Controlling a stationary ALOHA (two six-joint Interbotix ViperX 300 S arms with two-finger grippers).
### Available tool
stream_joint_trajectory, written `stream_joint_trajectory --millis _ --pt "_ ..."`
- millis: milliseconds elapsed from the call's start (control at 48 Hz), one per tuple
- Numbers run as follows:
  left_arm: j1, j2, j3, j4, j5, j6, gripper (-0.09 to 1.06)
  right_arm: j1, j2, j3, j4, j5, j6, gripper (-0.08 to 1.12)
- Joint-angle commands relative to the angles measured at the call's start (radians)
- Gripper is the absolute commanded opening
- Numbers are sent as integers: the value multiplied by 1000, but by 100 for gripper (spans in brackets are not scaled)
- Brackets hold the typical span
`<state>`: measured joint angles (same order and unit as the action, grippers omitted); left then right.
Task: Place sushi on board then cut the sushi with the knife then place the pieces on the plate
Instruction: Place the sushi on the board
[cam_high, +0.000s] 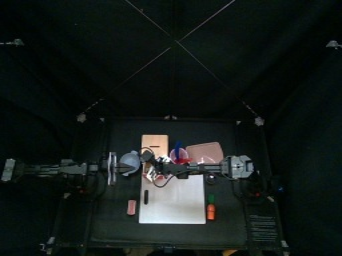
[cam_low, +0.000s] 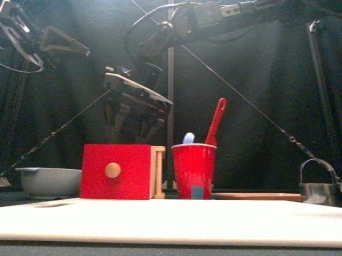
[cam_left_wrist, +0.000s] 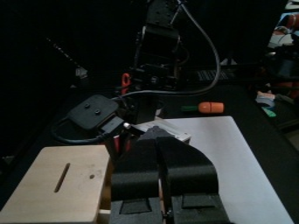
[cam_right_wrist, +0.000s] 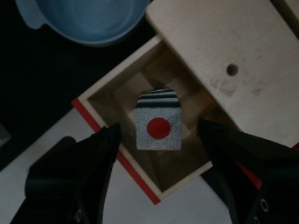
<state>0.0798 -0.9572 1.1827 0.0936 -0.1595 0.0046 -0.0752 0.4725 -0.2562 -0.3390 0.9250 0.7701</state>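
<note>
The sushi roll (cam_right_wrist: 156, 122), dark with a white end and a red centre, lies inside the open drawer of the wooden box (cam_right_wrist: 239, 52). My right gripper (cam_right_wrist: 158, 131) hangs open straight above it, one jaw on each side, not touching. In the front view that gripper (cam_low: 134, 100) is over the box with its red drawer front (cam_low: 114, 172). My left gripper (cam_left_wrist: 163, 149) is shut on nothing, held above the blue-grey bowl beside the box (cam_left_wrist: 59, 179). The red cup (cam_low: 194, 168) holds a red knife (cam_low: 215, 120) and a blue one. The pink tray (cam_high: 207, 150) lies at the back right.
A blue-grey bowl (cam_low: 50, 180) sits left of the box. A metal cutter (cam_low: 318, 190) stands at the far right. An orange toy (cam_high: 211, 210) lies by the board's right edge and a reddish one (cam_high: 131, 207) by its left edge.
</note>
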Motion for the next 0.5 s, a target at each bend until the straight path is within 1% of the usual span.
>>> stream_joint_trajectory --millis 21,375,500 --pt "3 3 -11 0 -11 -2 17 -14 -28 -29 -6 -6 26 99" --pt "3 3 -9 -2 -12 -2 17 -6 -11 -23 0 -3 32 98" --pt "3 3 -9 -2 -12 -2 17 -6 -8 -20 0 0 31 96"
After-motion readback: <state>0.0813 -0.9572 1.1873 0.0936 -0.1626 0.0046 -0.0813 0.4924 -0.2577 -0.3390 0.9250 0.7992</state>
